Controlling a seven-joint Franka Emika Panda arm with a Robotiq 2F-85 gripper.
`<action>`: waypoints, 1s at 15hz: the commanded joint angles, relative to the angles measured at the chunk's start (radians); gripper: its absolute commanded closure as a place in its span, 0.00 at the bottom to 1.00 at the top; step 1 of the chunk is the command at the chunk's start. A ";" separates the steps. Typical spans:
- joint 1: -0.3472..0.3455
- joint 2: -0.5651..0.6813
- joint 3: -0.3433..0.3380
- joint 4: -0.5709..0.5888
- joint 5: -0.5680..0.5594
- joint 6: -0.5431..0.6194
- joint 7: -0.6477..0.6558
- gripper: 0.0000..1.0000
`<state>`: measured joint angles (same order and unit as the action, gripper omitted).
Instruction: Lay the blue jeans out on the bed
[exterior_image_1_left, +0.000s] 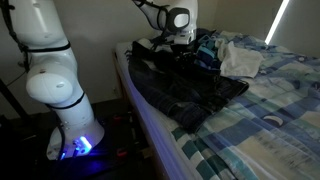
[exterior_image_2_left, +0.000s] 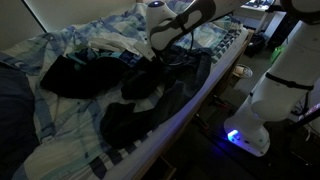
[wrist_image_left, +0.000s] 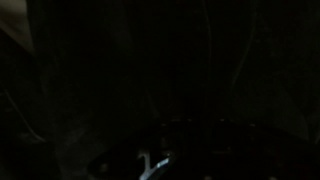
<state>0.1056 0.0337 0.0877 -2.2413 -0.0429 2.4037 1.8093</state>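
Jeans (exterior_image_1_left: 192, 95), crumpled dark denim (heaped), plaid bed (exterior_image_1_left: 280, 100)

Room is dim on my feed. In both exterior views the base light (exterior_image_1_left: 80, 146) (exterior_image_2_left: 233, 137) glows blue-violet and tints the bed edge (exterior_image_1_left: 150, 122). A bright strip (exterior_image_1_left: 279, 20) blows out at top right. The jeans (exterior_image_1_left: 185, 90) read near-black, folds faint. The wrist view is almost all black, one faint glint (wrist_image_left: 150, 165) low down. Everything is soft and noisy.
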 joint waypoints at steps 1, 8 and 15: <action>0.047 -0.005 0.044 0.023 -0.028 0.008 -0.005 0.99; 0.094 0.009 0.085 0.075 -0.056 0.007 -0.024 0.95; 0.144 0.041 0.133 0.209 -0.057 0.001 -0.075 0.95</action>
<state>0.2248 0.0386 0.1939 -2.1125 -0.0962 2.4074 1.7661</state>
